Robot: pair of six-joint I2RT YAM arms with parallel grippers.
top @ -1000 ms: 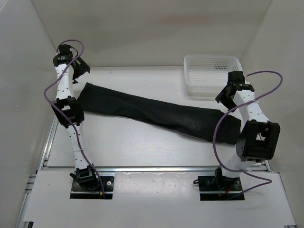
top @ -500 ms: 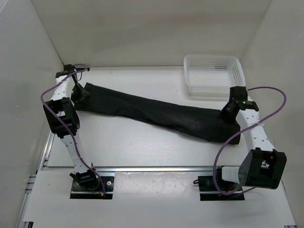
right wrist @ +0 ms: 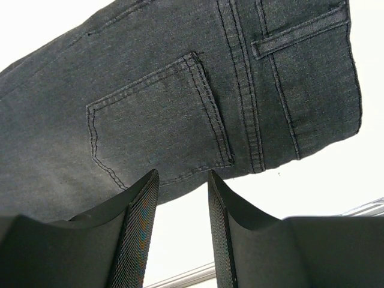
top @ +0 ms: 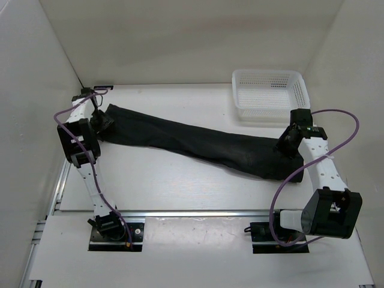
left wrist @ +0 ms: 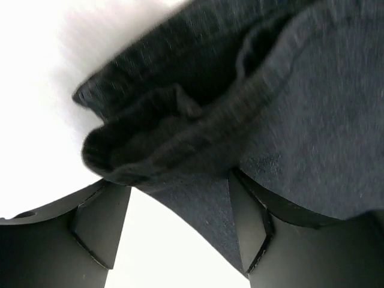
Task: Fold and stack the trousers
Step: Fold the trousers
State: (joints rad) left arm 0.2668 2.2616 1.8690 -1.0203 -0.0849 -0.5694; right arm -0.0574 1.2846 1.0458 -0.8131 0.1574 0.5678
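The black trousers [top: 198,143] lie flat and stretched in a long diagonal band across the white table [top: 180,186], leg ends at the far left, waist at the right. My left gripper [top: 102,120] is low at the leg ends. In the left wrist view it [left wrist: 177,201] is open, and the bunched hem [left wrist: 180,120] lies between and just past its fingertips. My right gripper [top: 287,143] is at the waist end. In the right wrist view it [right wrist: 183,180] is partly closed, with its tips at the cloth's edge below the back pocket [right wrist: 156,120] and bare table between them.
A white plastic mesh basket [top: 267,71] stands at the back right, just beyond the right gripper. White walls enclose the table at the left, back and right. A metal rail [top: 192,213] runs along the near edge.
Both arms have moved: the left gripper dropped from the back left corner onto the leg ends, and the right gripper moved forward to the waist. The trousers have not shifted.
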